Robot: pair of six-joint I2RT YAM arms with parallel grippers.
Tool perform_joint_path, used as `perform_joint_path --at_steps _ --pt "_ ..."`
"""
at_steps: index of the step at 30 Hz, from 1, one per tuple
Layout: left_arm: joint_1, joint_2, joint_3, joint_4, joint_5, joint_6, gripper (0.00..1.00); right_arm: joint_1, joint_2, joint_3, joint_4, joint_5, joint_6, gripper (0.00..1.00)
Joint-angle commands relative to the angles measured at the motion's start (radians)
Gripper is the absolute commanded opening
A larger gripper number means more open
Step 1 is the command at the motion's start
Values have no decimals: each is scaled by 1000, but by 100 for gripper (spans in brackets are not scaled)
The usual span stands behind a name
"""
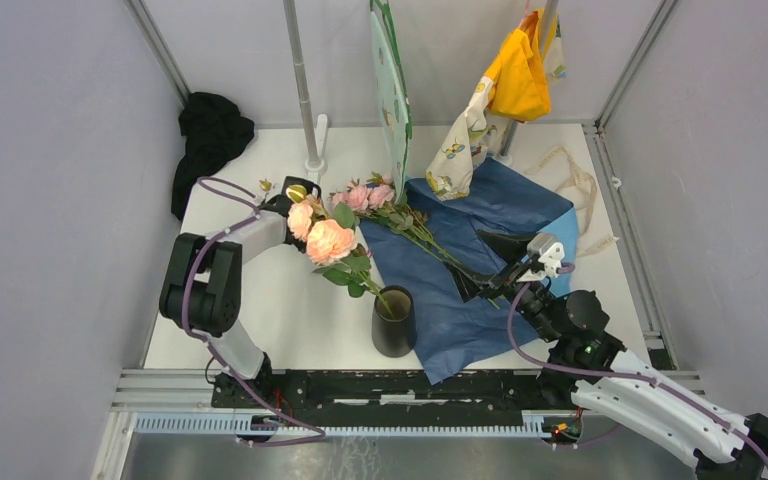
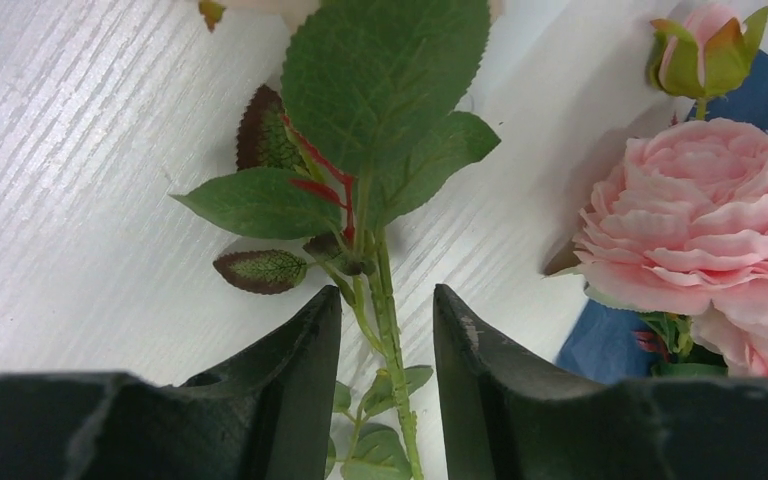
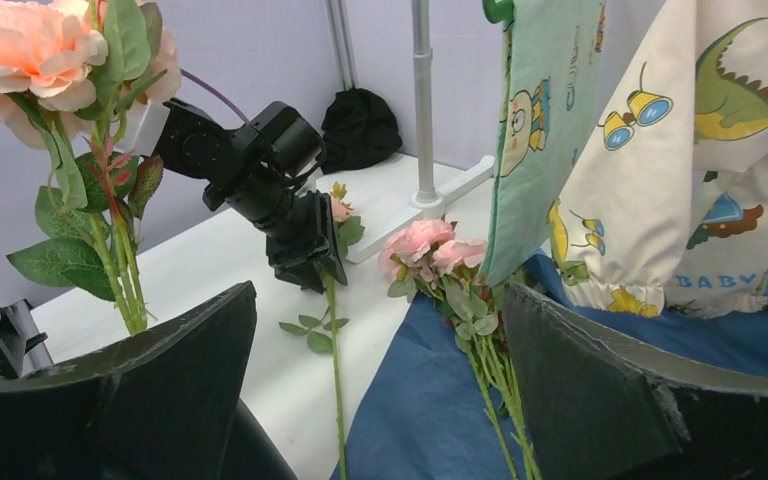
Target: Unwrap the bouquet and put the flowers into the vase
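Observation:
The bouquet lies unwrapped: its blue paper (image 1: 490,215) is spread flat on the table with pink roses (image 1: 368,196) lying on it, stems pointing toward the right arm. The black vase (image 1: 394,325) stands at the paper's near left corner and holds peach roses (image 1: 328,241). My left gripper (image 1: 295,192) hangs low over the table beside the pink heads. Its jaws are open and straddle one green stem (image 2: 385,310), with a gap on each side. My right gripper (image 1: 480,262) hovers wide open over the paper near the stem ends (image 3: 490,380), holding nothing.
A black cloth heap (image 1: 210,130) fills the back left corner. A metal pole (image 1: 305,90) stands at the back, and a pale green patterned cloth (image 1: 390,90) hangs next to it. Yellow and dinosaur-print garments (image 1: 515,75) hang at the back right. A cream ribbon (image 1: 580,190) lies right of the paper.

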Motion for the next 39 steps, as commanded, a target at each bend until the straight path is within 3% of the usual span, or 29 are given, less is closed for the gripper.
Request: perform_joint_path --at_steps 1,3,7,9,17,29,39 --pt "5 13 56 42 -36 -27 45 -2 -24 4 -6 44 -13 98" --pt "5 35 67 43 -33 -21 43 -3 -31 -1 -11 51 -12 98" --pt "6 72 71 66 -1 -8 9 -2 -34 -7 -32 83 -12 98" --pt "5 79 62 78 16 -5 3 -2 -40 -8 -42 98 -11 98" --pt "4 -22 7 70 -41 10 2 -2 -49 -16 -46 119 -10 98" --pt "3 -335 194 -24 -402 105 2 -3 -38 -41 -14 112 16 98" --pt "-14 -459 299 82 -694 233 2 -2 -58 -57 -17 130 22 98"
